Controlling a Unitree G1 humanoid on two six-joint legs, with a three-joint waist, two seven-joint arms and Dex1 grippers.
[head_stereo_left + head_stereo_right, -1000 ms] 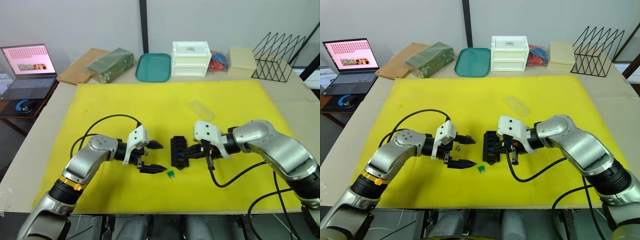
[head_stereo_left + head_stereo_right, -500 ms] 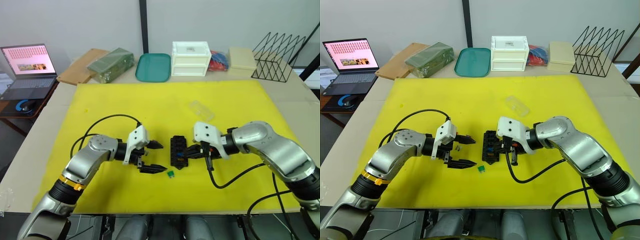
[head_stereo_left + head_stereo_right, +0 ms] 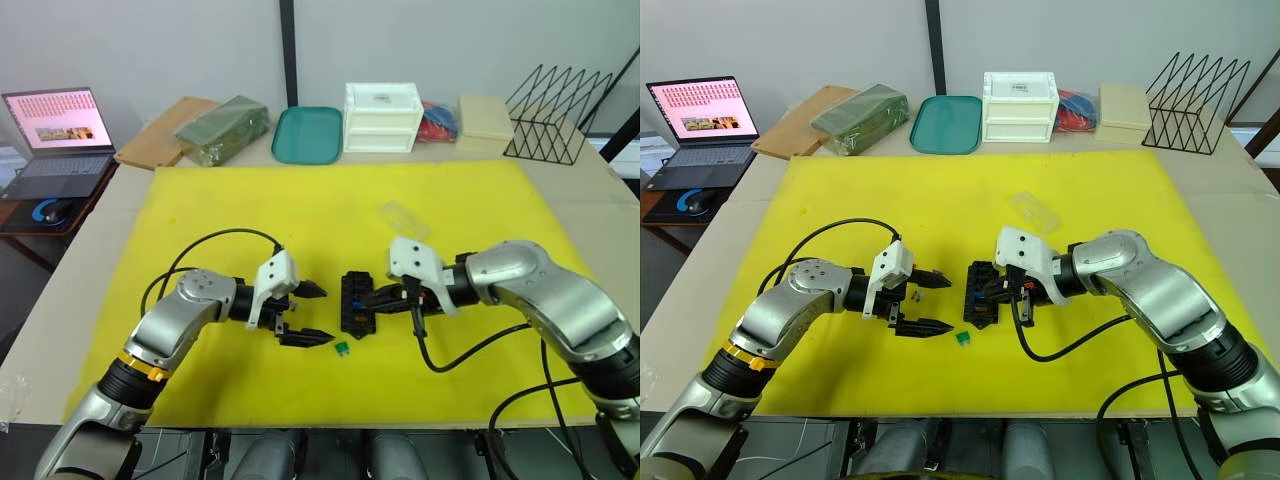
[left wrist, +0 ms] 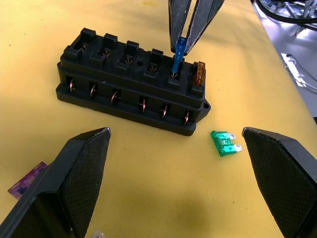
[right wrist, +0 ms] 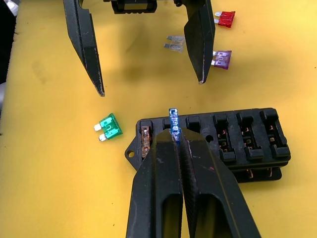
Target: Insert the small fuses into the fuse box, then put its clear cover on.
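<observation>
**Blue fuse held at its slot, second from the box's near end**

The right gripper (image 5: pixel 173 130) is closed on a tiny blue-teal plastic blade fuse (image 4: pixel 179 47), pinched by its flat faces with the blades pointing down into a slot of the small black rectangular plastic fuse box (image 4: pixel 130 84). That slot is the second from the box's near end; in the end slot beside it an amber-yellow fuse (image 4: pixel 200 73) is already seated. Whether the blue blades have fully bottomed cannot be settled from these views.

Such a fuse is judged to be very light, stiff and smooth, so it could twist or slip between the fingers; the broad plastic head is the place to be gripped, never the thin metal blades. The box is light too and may slide on the yellow mat (image 3: pixel 330 210) under a push.

The left gripper (image 3: pixel 300 313) is held wide open and empty, just left of the box. Near it a green fuse (image 4: pixel 226 143) lies on the mat, and a purple fuse (image 5: pixel 221 57), a grey fuse (image 5: pixel 176 42) and a red fuse (image 5: pixel 225 18) lie loose to the left. The transparent rectangular plastic cover (image 3: pixel 1033 211) rests farther off, to the right.

Against the frames a second earlier, almost nothing is changed: the right gripper appears shifted very slightly, the left is unmoved.
</observation>
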